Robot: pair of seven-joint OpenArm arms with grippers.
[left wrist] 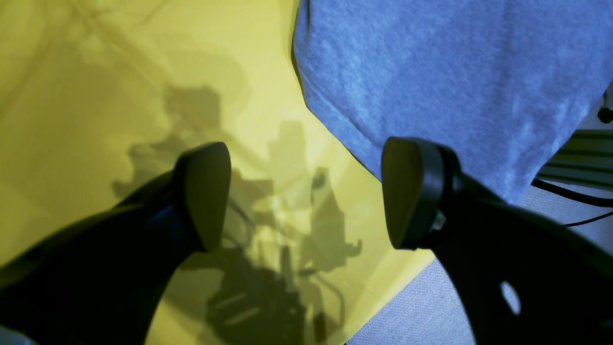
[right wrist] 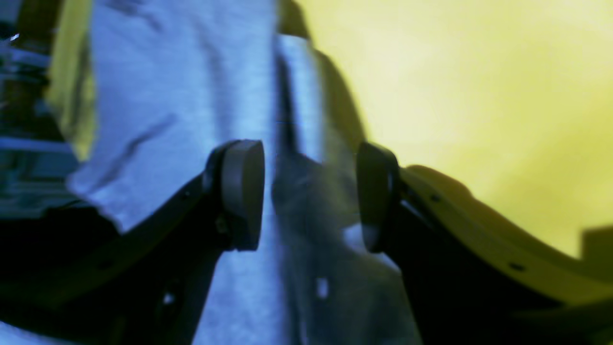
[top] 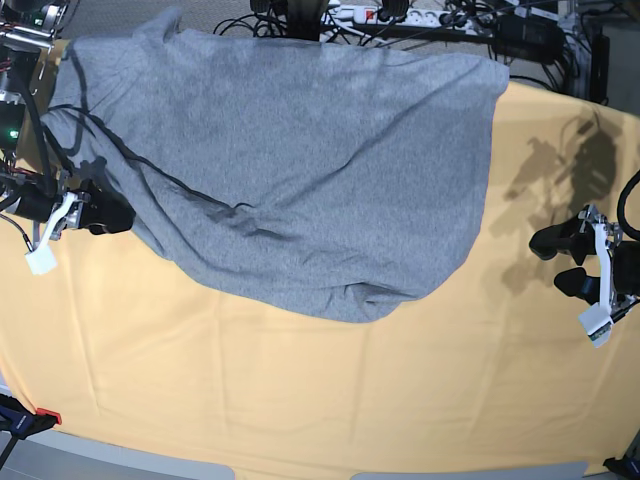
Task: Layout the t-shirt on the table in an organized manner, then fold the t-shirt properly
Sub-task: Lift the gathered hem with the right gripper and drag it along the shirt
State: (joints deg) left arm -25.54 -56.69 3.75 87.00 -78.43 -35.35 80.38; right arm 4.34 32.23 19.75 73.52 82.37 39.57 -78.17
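The grey t-shirt (top: 300, 160) lies bunched across the far half of the table (top: 300, 400), with no lettering showing and its far edge hanging over the back. In the base view my right gripper (top: 112, 215) is at the shirt's left edge. In the right wrist view the right gripper (right wrist: 309, 194) is open, and a ridge of the t-shirt (right wrist: 182, 96) runs between its fingers (right wrist: 242, 191). My left gripper (top: 556, 262) hangs open over bare cloth to the right of the shirt. The left wrist view shows this gripper (left wrist: 306, 191) empty, with the t-shirt (left wrist: 455, 72) beyond it.
Cables and power strips (top: 400, 15) lie beyond the table's far edge. A red-tipped clamp (top: 25, 418) sits at the front left corner. The left wrist view shows the table's edge with grey floor (left wrist: 421, 311), a metal frame (left wrist: 579, 158) and cables beside it.
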